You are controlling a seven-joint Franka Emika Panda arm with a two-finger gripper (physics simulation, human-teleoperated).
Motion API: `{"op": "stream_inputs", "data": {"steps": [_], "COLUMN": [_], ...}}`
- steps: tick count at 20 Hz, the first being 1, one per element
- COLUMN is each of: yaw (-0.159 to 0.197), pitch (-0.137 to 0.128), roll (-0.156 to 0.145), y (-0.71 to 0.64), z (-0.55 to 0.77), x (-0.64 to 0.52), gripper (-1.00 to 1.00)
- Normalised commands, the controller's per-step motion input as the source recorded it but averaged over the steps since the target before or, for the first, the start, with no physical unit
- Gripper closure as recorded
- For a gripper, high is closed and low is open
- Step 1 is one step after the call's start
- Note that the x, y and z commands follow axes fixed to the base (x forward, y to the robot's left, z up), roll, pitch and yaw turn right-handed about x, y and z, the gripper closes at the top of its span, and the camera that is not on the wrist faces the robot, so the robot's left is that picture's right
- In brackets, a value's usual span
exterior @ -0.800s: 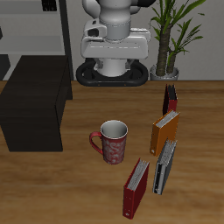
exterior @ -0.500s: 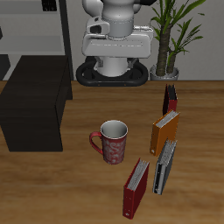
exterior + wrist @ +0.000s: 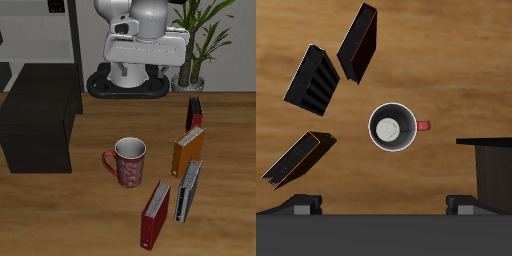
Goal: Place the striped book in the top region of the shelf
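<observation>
My jaws (image 3: 384, 206) are spread wide with nothing between them, hanging high above the mug (image 3: 392, 127) (its handle points toward the shelf (image 3: 492, 170)). The striped book (image 3: 188, 190) stands on edge on the table, near the front edge, with the red book (image 3: 153, 215) just beside it and the orange book (image 3: 186, 150) a little farther back. It is well apart from the shelf, the mug between them.
</observation>
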Motion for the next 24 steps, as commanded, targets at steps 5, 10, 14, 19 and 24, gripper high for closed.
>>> {"op": "stream_inputs", "data": {"steps": [5, 10, 14, 19, 24], "yaw": [0.000, 0.008, -0.017, 0.002, -0.014], "pitch": [-0.031, -0.010, -0.014, -0.016, -0.009], "roll": [0.000, 0.016, 0.021, -0.013, 0.018], "y": [0.36, 0.36, 0.24, 0.19, 0.22], "z": [0.10, 0.00, 0.02, 0.01, -0.10], "x": [0.18, 0.18, 0.18, 0.22, 0.24], "gripper": [-1.00, -1.00, -1.00, -1.00, -1.00]}}
